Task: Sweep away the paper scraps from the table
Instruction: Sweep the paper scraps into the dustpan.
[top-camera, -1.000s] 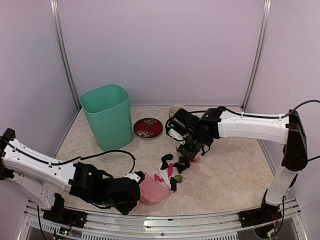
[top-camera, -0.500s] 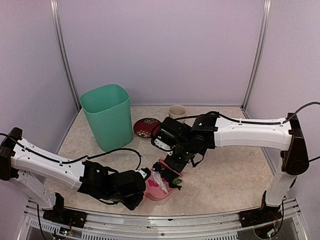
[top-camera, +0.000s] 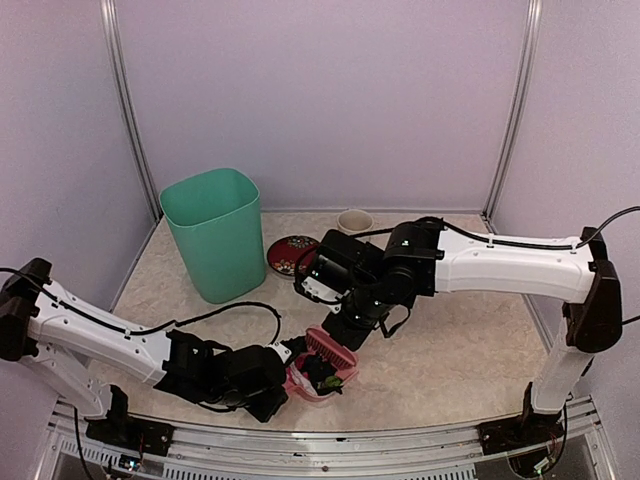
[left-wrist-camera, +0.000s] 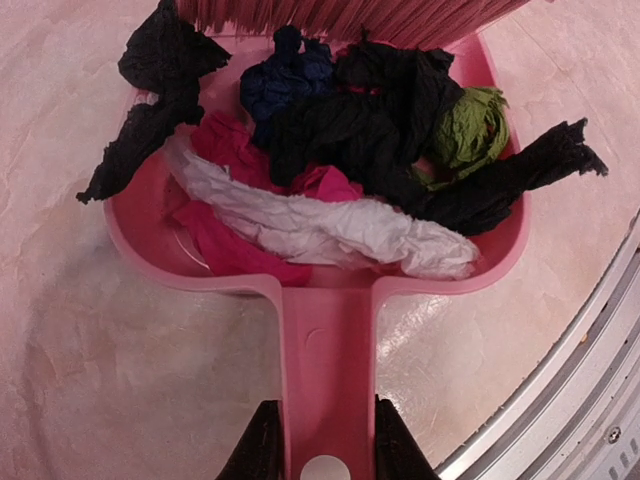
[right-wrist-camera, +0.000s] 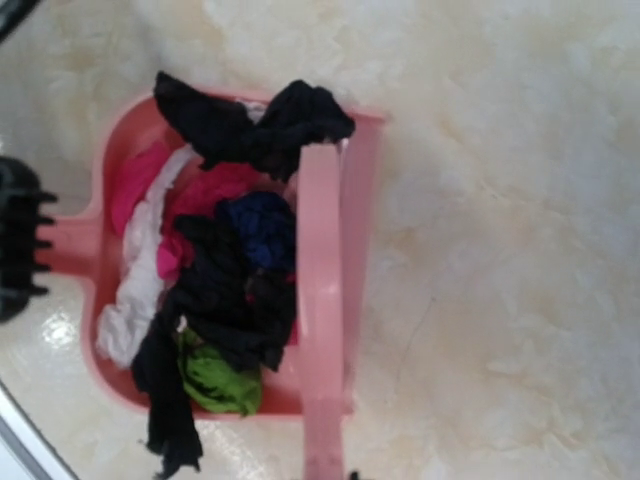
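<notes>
The paper scraps (left-wrist-camera: 340, 150), black, pink, white, blue and green, lie heaped inside a pink dustpan (left-wrist-camera: 150, 240) on the table (top-camera: 460, 340). One black scrap hangs over the pan's left rim and one over its right. My left gripper (left-wrist-camera: 320, 450) is shut on the dustpan's handle (left-wrist-camera: 325, 350); it also shows in the top view (top-camera: 275, 385). My right gripper (top-camera: 345, 325) is shut on a pink brush (right-wrist-camera: 322, 300), whose bristles (left-wrist-camera: 340, 20) stand at the pan's open mouth against the scraps (right-wrist-camera: 230, 290).
A green bin (top-camera: 215, 232) stands at the back left, with a red plate (top-camera: 296, 255) beside it and a cup (top-camera: 354, 220) at the back. The metal front rail (top-camera: 330, 440) runs just in front of the dustpan (top-camera: 310, 380).
My right arm swept the brush left and toward the front, pushing the scraps off the table into the dustpan. My left arm moved the dustpan a little to the right.
</notes>
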